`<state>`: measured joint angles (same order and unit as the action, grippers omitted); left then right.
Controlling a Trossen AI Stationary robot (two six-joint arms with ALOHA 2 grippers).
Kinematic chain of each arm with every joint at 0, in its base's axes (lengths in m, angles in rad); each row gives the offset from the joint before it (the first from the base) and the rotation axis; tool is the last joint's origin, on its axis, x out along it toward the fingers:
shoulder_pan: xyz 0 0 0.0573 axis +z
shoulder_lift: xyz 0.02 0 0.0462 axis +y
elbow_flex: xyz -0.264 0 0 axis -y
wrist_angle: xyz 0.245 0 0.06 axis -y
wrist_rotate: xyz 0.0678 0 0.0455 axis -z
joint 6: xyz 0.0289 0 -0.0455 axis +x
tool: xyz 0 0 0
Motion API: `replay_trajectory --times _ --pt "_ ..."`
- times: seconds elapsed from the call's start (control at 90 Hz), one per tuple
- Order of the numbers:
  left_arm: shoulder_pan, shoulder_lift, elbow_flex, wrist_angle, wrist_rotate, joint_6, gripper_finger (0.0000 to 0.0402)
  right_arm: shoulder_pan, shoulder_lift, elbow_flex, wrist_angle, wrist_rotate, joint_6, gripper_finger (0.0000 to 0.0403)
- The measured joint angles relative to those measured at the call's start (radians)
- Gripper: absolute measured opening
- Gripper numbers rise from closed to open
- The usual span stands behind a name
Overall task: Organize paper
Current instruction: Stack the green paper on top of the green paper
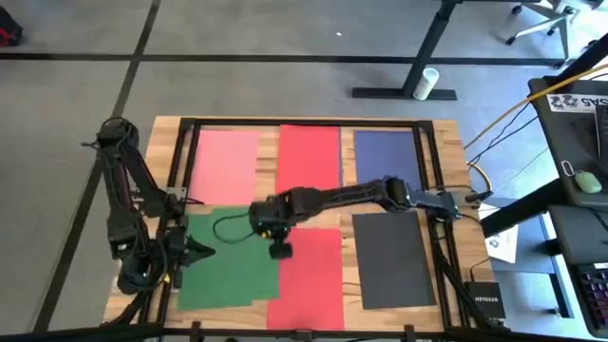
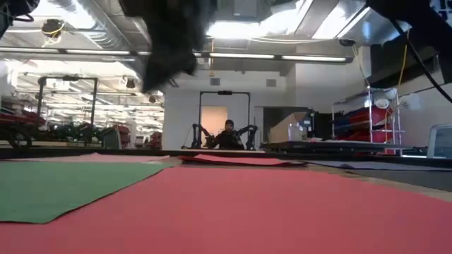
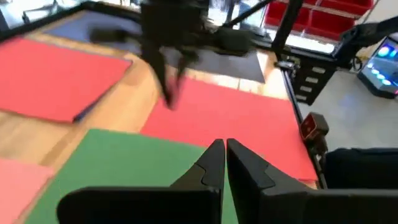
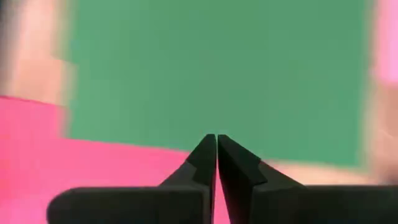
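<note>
1. Your right pincer (image 1: 278, 249) hangs closed and empty above the green sheet's (image 1: 231, 267) edge.
2. Your left pincer (image 1: 197, 250), closed and empty, sits over that sheet's opposite side.
3. The right arm hides part of the worktop (image 1: 454, 171) beyond the green sheet.

Clearance over table, high view.
Right arm (image 1: 361, 196) lies across mid-frame from the right edge to centre, blocking passage between upper and lower sheets; its gripper (image 1: 279, 250) hangs over the lower red sheet (image 1: 309, 275) beside the green sheet (image 1: 228, 261). Left arm (image 1: 128, 204) fills the left edge. The black sheet (image 1: 391, 258) at lower right and most of the upper row are unobstructed.
</note>
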<state>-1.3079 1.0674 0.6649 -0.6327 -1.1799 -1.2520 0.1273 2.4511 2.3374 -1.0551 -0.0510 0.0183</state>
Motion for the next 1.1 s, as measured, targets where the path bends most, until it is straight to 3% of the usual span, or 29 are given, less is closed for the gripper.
replay_trajectory --times 0.256,0.611,0.978,1.1 --pt "0.0 0.05 -0.008 -0.002 0.059 -0.081 0.0 -0.076 0.004 -0.122 0.055 0.033 -0.019 0.0" --pt "0.0 0.095 -0.008 -0.006 0.081 -0.131 0.0 -0.081 0.003 -0.292 0.186 0.032 -0.025 0.0" --pt "0.034 0.095 -0.008 -0.011 0.094 -0.122 0.0 -0.091 0.009 -0.319 0.486 -0.056 0.033 0.0" --pt "0.054 0.095 -0.008 -0.01 0.12 -0.11 0.0 -0.091 0.008 -0.303 0.466 -0.052 0.035 0.0"
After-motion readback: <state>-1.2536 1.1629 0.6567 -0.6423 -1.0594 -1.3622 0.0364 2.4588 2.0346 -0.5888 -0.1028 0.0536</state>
